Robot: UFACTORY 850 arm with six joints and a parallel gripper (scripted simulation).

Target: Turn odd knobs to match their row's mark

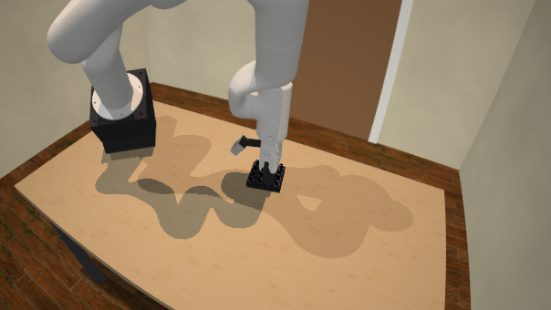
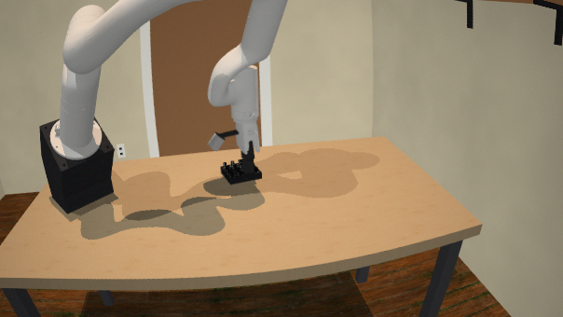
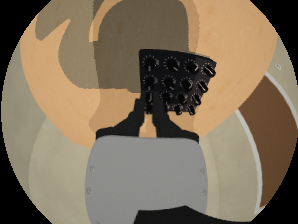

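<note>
Jaws [image 1: 269,179] [image 2: 248,172] meet the black knob box [image 1: 265,188] [image 2: 242,180] [image 3: 172,54], its knobs white-lined

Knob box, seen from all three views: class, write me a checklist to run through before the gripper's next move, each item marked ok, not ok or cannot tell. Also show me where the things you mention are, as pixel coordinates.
1. Knob box [image 1: 265,187] [image 2: 243,179] [image 3: 181,56] standing on the table [image 1: 365,283] [image 2: 326,224] [image 3: 225,40]: ok.
2. All the box's feet touching the table: cannot tell; they are too small to see.
3. Gripper [image 1: 267,181] [image 2: 249,171] [image 3: 149,97] shut on a knob [image 3: 149,104] in the wrist view's leftmost column: ok.
4. Fingers free of neighbouring knobs: cannot tell; the fingers hide part of the box.
5. Printed names readable: cannot tell; too small.
6. Socket side identified: cannot tell; no socket can be made out.
</note>
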